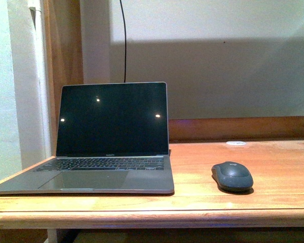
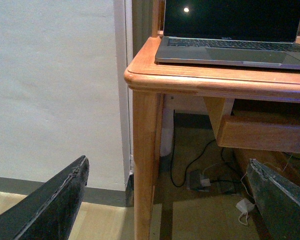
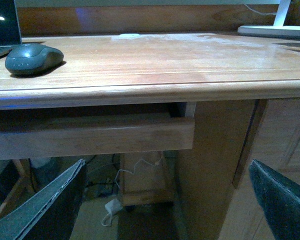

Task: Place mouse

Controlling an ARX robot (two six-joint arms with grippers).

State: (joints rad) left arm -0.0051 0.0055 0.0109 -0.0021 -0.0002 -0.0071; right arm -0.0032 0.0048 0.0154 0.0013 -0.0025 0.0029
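The dark grey mouse (image 1: pixel 232 175) lies on the wooden desk (image 1: pixel 273 167), to the right of the open laptop (image 1: pixel 109 136), free of any gripper. It also shows in the right wrist view as the mouse (image 3: pixel 33 58) near the desk's front edge. My left gripper (image 2: pixel 170 200) hangs open below desk height, in front of the desk's left front leg (image 2: pixel 146 165). My right gripper (image 3: pixel 170 200) is open too, below the desk top in front of the drawer front (image 3: pixel 90 137). Neither arm shows in the front view.
A small white disc (image 1: pixel 236 143) lies at the back of the desk. A white lamp base (image 3: pixel 275 30) stands at the far right. Cables and plugs (image 2: pixel 205 180) lie on the floor under the desk. A wall (image 2: pixel 50 85) is left of the desk.
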